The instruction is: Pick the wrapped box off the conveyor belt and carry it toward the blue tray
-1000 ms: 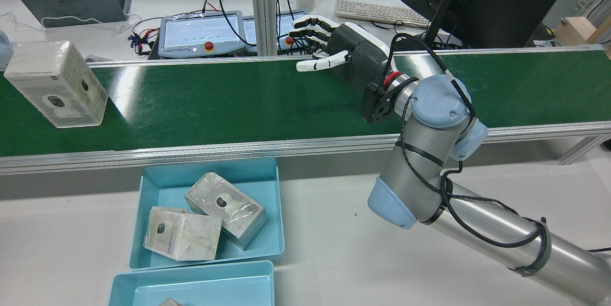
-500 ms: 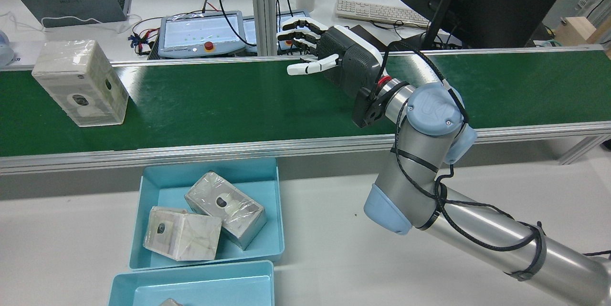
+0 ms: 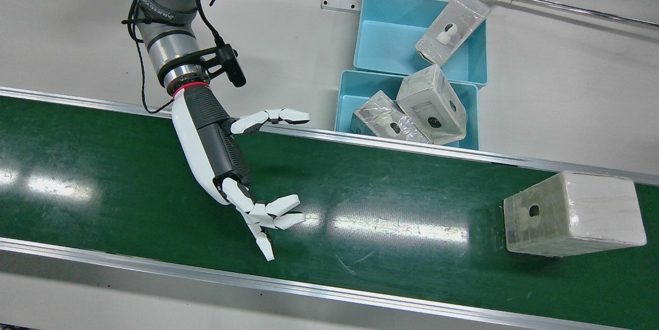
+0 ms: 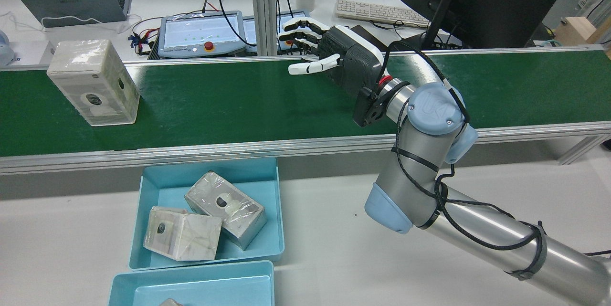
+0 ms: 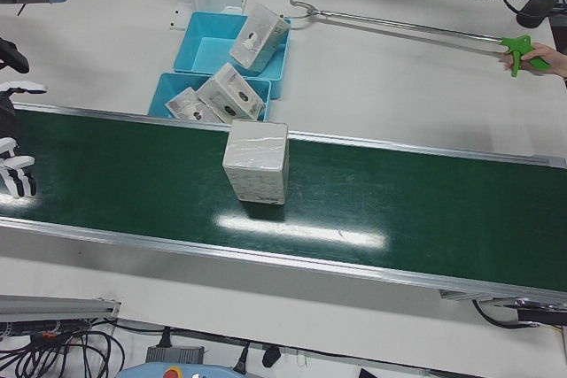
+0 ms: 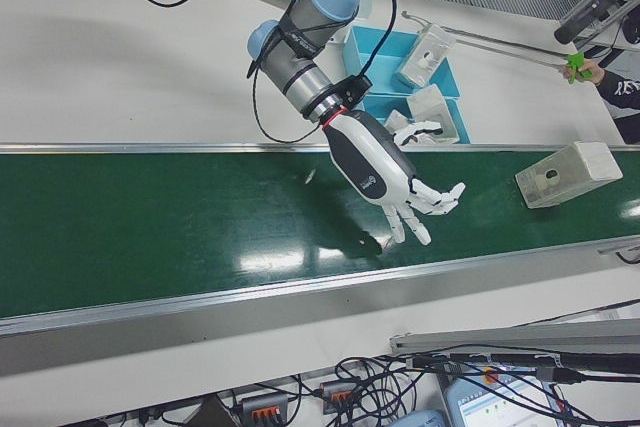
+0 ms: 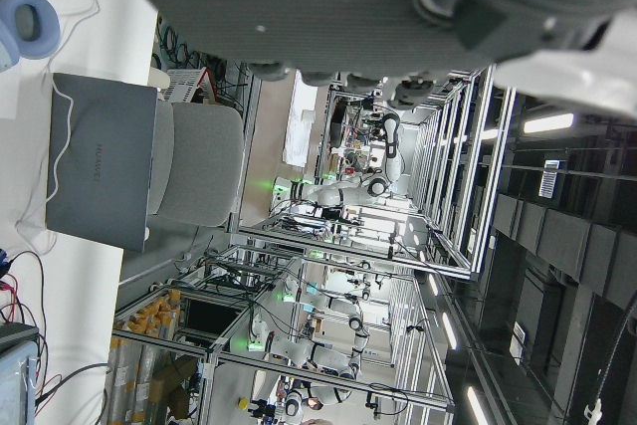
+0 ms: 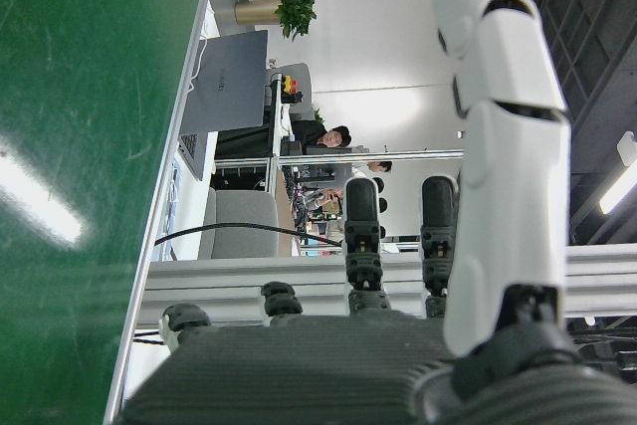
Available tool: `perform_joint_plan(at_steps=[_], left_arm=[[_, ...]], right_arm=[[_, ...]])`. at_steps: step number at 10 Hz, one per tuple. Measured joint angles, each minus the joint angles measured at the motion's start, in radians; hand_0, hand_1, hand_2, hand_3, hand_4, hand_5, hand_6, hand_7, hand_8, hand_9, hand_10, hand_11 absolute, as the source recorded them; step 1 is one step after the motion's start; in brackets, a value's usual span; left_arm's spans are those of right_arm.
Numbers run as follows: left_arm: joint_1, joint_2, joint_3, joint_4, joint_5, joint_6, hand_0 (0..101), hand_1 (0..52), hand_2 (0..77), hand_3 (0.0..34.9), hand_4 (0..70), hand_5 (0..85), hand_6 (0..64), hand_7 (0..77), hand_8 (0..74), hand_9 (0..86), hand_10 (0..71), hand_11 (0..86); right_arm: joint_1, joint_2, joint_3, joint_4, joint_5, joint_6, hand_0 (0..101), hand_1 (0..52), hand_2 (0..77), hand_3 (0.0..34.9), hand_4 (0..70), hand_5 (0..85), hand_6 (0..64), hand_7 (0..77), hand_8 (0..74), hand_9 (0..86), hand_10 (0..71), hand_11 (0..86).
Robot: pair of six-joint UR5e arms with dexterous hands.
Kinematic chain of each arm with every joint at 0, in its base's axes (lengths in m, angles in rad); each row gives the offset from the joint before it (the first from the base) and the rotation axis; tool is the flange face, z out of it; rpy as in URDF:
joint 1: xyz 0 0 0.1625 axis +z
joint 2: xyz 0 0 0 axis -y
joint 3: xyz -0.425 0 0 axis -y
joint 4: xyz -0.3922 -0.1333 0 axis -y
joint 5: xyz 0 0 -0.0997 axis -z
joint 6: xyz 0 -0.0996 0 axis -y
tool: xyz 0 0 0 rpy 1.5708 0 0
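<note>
The right robot hand (image 4: pixel 329 55) hangs over the belt (image 4: pixel 229 100), fingers apart and empty; the box (image 4: pixel 93 81) stands well to its left. A mistimed closure could tip the tall box. The left robot hand (image 7: pixel 398 7): state unclear.

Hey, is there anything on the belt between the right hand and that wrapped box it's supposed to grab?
Nothing visible. The right hand hangs open over the conveyor belt, and the stretch of green belt between it and the wrapped box is bare. The hand and box are well apart.
</note>
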Motion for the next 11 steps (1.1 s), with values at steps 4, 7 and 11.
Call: perform_joint_plan(at_steps=[4, 7, 11], left_arm=[[0.000, 0.000, 0.000, 0.000, 0.000, 0.000, 0, 0.0, 0.5, 0.0, 0.0, 1.1, 0.0, 0.0, 0.0, 0.0, 0.5, 0.0], [0.000, 0.000, 0.000, 0.000, 0.000, 0.000, 0, 0.0, 0.5, 0.0, 0.0, 1.1, 0.0, 0.5, 0.0, 0.0, 0.0, 0.0], [0.000, 0.000, 0.000, 0.000, 0.000, 0.000, 0, 0.0, 0.5, 0.0, 0.0, 1.1, 0.0, 0.5, 0.0, 0.0, 0.0, 0.0]], right_arm=[[0.014, -0.001, -0.001, -0.001, -0.002, 0.002, 54, 21.3, 29.5, 22.4, 14.7, 38.7, 7.6, 31.1, 1.1, 8.2, 0.0, 1.6], [0.016, 0.001, 0.002, -0.001, -0.002, 0.001, 54, 22.9, 27.8, 22.2, 14.7, 38.7, 7.6, 31.1, 1.1, 8.2, 0.0, 1.1], [0.014, -0.003, 0.008, -0.002, -0.003, -0.001, 52, 20.7, 26.7, 22.4, 14.7, 38.7, 7.6, 31.1, 0.0, 7.6, 0.0, 1.6]])
